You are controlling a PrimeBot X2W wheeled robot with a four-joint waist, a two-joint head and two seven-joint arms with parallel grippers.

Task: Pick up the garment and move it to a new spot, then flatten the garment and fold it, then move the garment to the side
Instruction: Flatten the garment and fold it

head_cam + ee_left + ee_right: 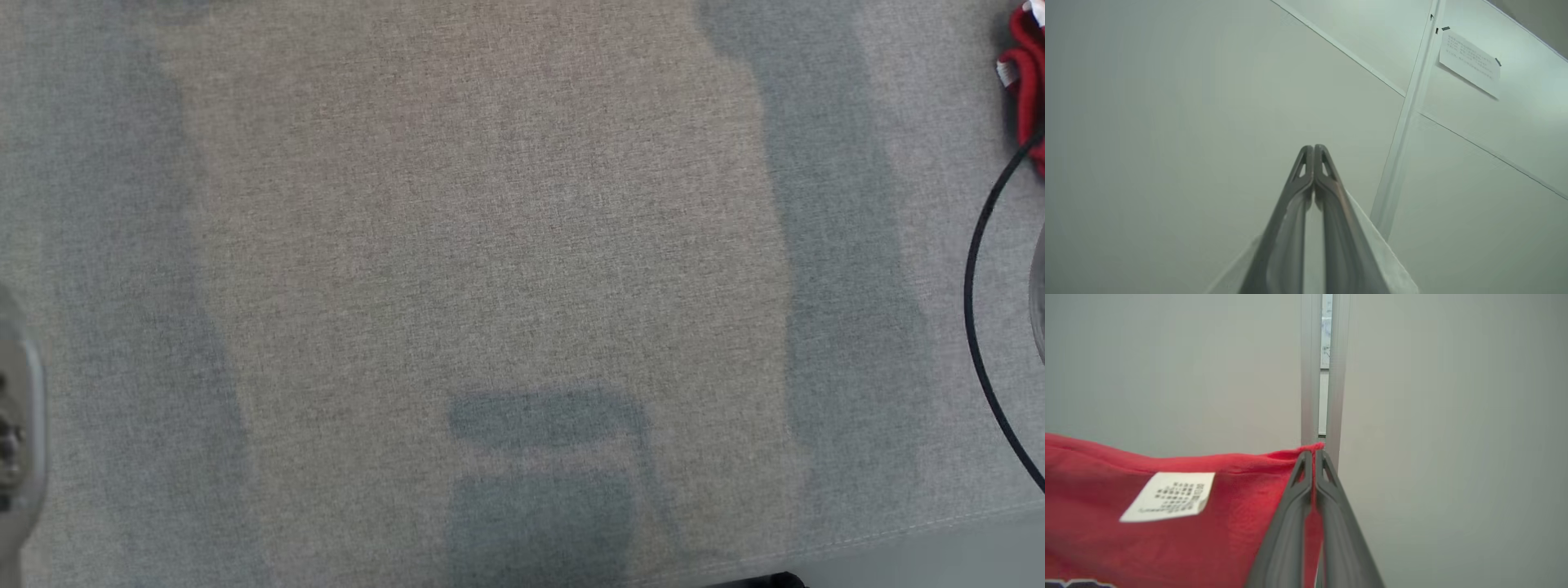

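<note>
Grey woven cloth tabletop (490, 245) bare in head view, likely free as laying spot; red cotton garment (1024, 82) bunched far right, beside thin black cable (976, 310).
Left wrist view: left gripper (1314, 149) pinched together, holding white cloth, aimed at pale wall panel (1167, 122).
Right wrist view: right gripper (1313, 454) clamped on garment edge, cloth hanging left of fingers, white care label (1167, 496) facing camera; lifted for carrying, I'd judge.

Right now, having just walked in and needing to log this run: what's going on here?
The robot's right gripper is shut on the edge of a red garment, whose white care label shows. The left gripper is shut on white cloth, pointing at a pale wall. In the head view the garment is at the far right edge of the grey cloth surface, so it looks mid-move; no flattening or folding yet.
</note>
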